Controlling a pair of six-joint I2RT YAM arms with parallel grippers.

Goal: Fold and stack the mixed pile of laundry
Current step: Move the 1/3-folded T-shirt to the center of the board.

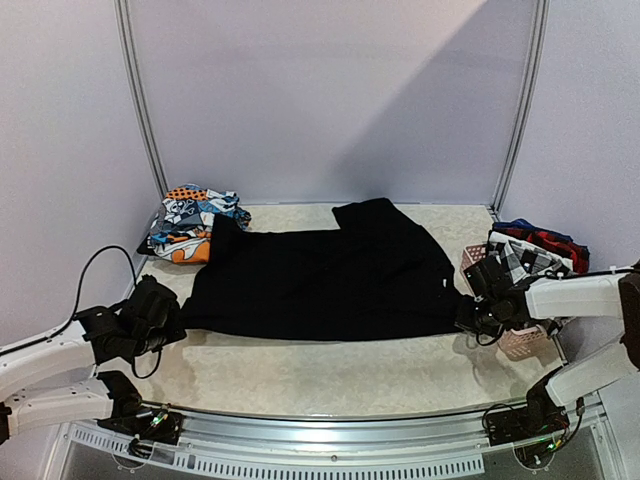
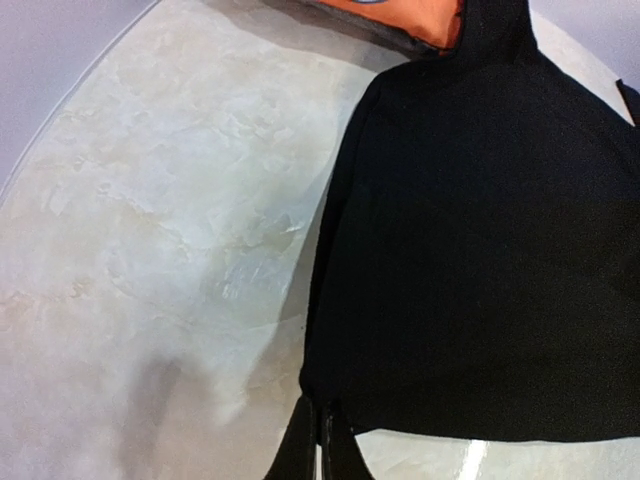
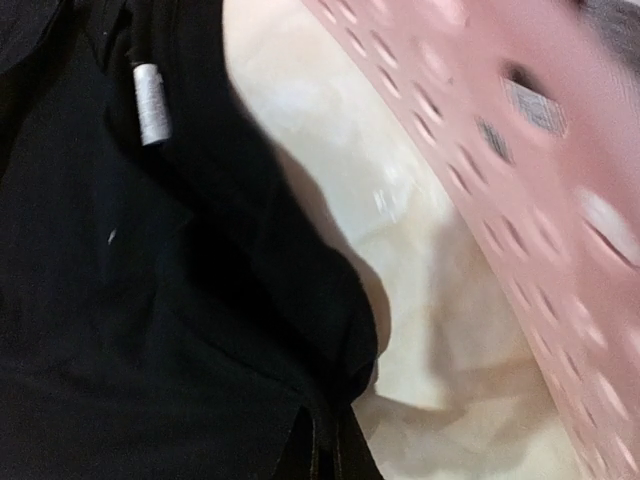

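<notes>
A large plain black garment (image 1: 320,280) lies spread across the middle of the table. My left gripper (image 1: 172,322) is shut on its near left corner (image 2: 322,395). My right gripper (image 1: 468,318) is shut on its near right corner (image 3: 345,385), where the cloth bunches up; a white label (image 3: 151,103) shows on the fabric. Orange-blue-white printed pieces (image 1: 190,222) are heaped at the back left, an orange part (image 2: 410,18) touching the black garment's far edge. The checked garment (image 1: 525,255) and the red and navy plaid (image 1: 545,238) sit in the basket at the right.
A pink perforated basket (image 1: 525,340) stands at the right edge, close beside my right gripper, its wall (image 3: 520,130) blurred in the right wrist view. Marbled tabletop (image 1: 330,370) shows in front of the garment. A black cable (image 1: 95,265) loops by the left arm.
</notes>
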